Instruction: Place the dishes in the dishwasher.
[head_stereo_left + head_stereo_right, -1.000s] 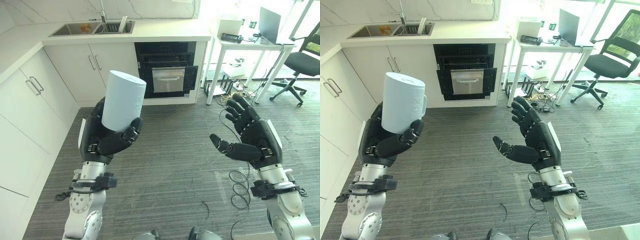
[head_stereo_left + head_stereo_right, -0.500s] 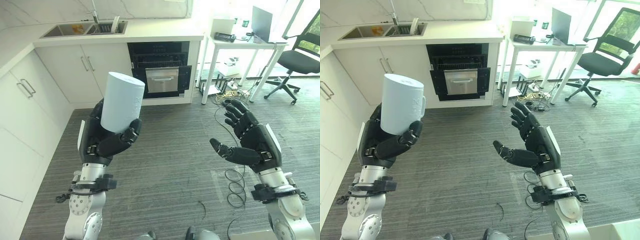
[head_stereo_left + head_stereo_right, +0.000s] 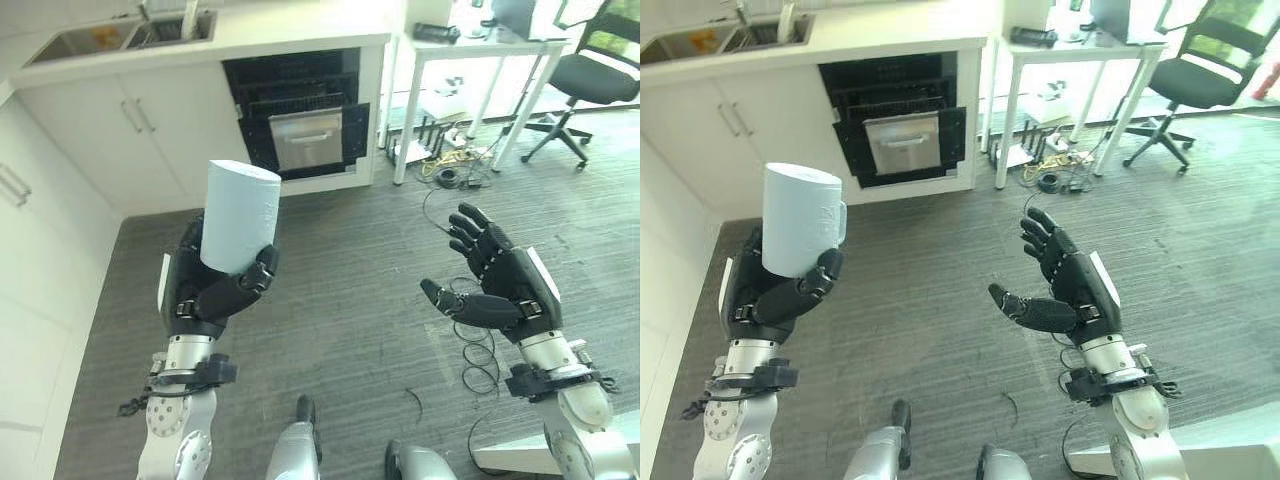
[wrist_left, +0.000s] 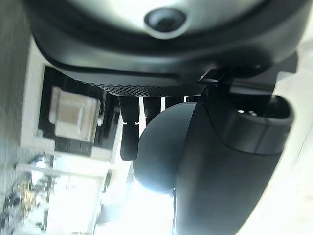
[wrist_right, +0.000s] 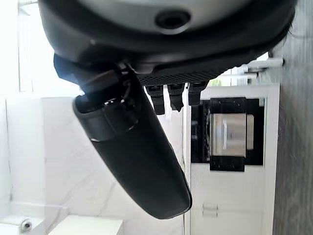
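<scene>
Bare floor (image 3: 340, 300) ahead, dishwasher (image 3: 300, 120) door ajar

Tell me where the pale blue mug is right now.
The pale blue mug sits upside down in the left hand, held up on the left of the eye views, above the grey floor and short of the open dishwasher.

The grey striped floor (image 3: 350, 300) carries a white table (image 3: 470, 45) and a black office chair (image 3: 585, 85) at upper right. A tangle of cables and plugs (image 3: 445, 170) lies under the table.
</scene>
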`<state>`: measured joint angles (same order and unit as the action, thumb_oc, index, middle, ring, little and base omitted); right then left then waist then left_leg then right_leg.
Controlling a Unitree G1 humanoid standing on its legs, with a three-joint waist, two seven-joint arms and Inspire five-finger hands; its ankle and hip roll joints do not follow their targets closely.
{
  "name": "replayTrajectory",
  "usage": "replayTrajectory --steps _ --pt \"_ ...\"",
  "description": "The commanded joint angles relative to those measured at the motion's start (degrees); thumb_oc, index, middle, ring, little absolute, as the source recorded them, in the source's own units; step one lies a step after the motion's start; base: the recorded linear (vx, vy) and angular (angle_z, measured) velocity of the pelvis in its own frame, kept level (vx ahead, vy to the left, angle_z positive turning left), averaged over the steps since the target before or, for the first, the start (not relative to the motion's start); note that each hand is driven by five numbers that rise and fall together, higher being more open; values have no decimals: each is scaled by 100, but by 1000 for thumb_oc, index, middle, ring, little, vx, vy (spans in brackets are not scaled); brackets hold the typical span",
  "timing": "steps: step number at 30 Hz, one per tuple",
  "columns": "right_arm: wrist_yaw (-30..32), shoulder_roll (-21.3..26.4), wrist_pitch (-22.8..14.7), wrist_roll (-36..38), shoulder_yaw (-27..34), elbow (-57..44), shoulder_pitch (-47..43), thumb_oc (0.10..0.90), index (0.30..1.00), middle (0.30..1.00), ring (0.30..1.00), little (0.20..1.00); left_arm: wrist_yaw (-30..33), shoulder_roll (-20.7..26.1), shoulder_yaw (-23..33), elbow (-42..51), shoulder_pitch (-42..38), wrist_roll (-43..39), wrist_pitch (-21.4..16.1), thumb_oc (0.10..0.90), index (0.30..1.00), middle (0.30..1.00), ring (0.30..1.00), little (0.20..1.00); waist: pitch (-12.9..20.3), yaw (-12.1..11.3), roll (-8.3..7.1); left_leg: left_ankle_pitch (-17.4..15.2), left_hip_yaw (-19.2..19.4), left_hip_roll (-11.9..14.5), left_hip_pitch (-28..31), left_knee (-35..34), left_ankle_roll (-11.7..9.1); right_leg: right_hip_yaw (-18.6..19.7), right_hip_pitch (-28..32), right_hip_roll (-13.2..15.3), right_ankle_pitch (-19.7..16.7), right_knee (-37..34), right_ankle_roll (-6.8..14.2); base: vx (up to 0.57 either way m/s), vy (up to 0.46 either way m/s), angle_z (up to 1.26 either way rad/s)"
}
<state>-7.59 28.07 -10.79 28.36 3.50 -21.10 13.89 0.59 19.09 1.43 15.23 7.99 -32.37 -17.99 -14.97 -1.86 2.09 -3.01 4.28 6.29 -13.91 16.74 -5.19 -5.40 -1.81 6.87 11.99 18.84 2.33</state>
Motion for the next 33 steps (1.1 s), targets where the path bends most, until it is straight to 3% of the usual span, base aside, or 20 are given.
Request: replayTrajectory --steps 1,8,10,11,12,13,14,15,16,17,19,20,27,33 --pt "68 -122 -790 209 183 -567 -634 800 900 900 900 900 -162 349 189 862 -429 77 -671 400 300 300 300 300 532 -137 -228 -407 -105 -131 -130 45 221 -519 648 -244 563 -165 308 217 140 -22" --pt "413 -295 -744 -22 190 -543 -764 800 900 900 900 900 -502 400 144 858 -669 -36 -386 400 300 300 300 300 748 -258 -399 -578 -325 -512 -42 45 522 -706 776 42 282 -165 533 198 161 26" --pt "398 -424 -766 -93 193 -523 -767 800 900 900 900 900 -615 410 208 909 -651 -35 -293 400 300 300 300 300 822 -250 -458 -694 -508 -823 69 45 749 -713 928 51 -727 -165 698 293 307 39" --pt "348 -497 -792 -90 155 -523 -766 800 900 900 900 900 -663 409 258 943 -613 -17 -222 400 300 300 300 300 782 -226 -370 -791 -597 -901 255 45 834 -819 708 72 -1322 659 758 264 332 13" --pt "288 -537 -789 -82 91 -523 -791 800 900 900 900 900 -648 409 271 953 -596 65 -215 400 300 300 300 300 724 -194 -274 -865 -644 -911 396 45 883 -806 325 86 -1358 1579 693 258 323 2" --pt "192 -587 -746 -163 -86 -420 -941 800 900 900 900 900 -479 391 253 938 -578 238 -266 400 300 300 300 300 633 -187 -222 -915 -513 -885 519 45 876 -857 -156 181 -1081 1727 478 238 161 -34" --pt "182 -536 -738 -178 -190 -320 -1041 800 900 900 900 900 -360 429 258 916 -614 241 -237 400 300 300 300 300 625 -201 -218 -898 -433 -861 534 45 825 -1001 -200 83 -770 1143 378 307 -47 -57" --pt "77 -466 -754 -47 -198 -253 -1062 800 900 900 900 900 -283 484 312 876 -677 216 -196 400 300 300 300 300 610 -177 -229 -923 -309 -777 579 45 758 -1220 -89 -6 -706 -72 356 275 -189 -80" --pt "-9 -427 -790 44 -162 -219 -1042 800 900 900 900 900 -271 514 349 859 -671 202 -198 400 300 300 300 300 546 -156 -276 -971 -195 -760 652 45 732 -1281 -267 154 -646 -165 387 347 -306 -46" --pt "-205 -375 -823 256 -105 -191 -1010 800 900 900 900 900 -234 553 436 859 -612 216 -235 400 300 300 300 300 446 -71 -393 -1105 24 -786 826 45 708 -1157 -889 516 -858 -165 589 332 -283 31" --pt "-394 -383 -747 375 -10 -295 -862 800 900 900 900 900 -184 542 476 912 -515 245 -238 400 300 300 300 300 382 90 -426 -1277 18 -845 1031 45 782 -664 -1578 659 -1153 -165 728 492 -342 3" --pt "-455 -398 -742 398 10 -369 -741 800 900 900 900 900 -178 547 480 951 -438 242 -270 400 300 300 300 300 372 122 -465 -1397 43 -852 1132 45 830 -628 -1728 750 -1140 -165 776 530 -396 -36" --pt "-269 -185 -568 284 53 -527 -800 800 900 900 900 900 -174 449 325 1049 -270 25 -365 400 300 300 300 300 680 157 -553 -1705 72 -629 1692 45 680 -901 -1384 681 -1094 -165 763 414 -360 46" --pt "-344 -47 -440 470 200 -574 -681 800 900 900 900 900 -198 395 352 1104 -109 3 -360 400 300 300 300 300 823 219 -507 -1579 -16 -499 1928 45 519 -916 -1188 377 -839 -165 536 214 -248 14"
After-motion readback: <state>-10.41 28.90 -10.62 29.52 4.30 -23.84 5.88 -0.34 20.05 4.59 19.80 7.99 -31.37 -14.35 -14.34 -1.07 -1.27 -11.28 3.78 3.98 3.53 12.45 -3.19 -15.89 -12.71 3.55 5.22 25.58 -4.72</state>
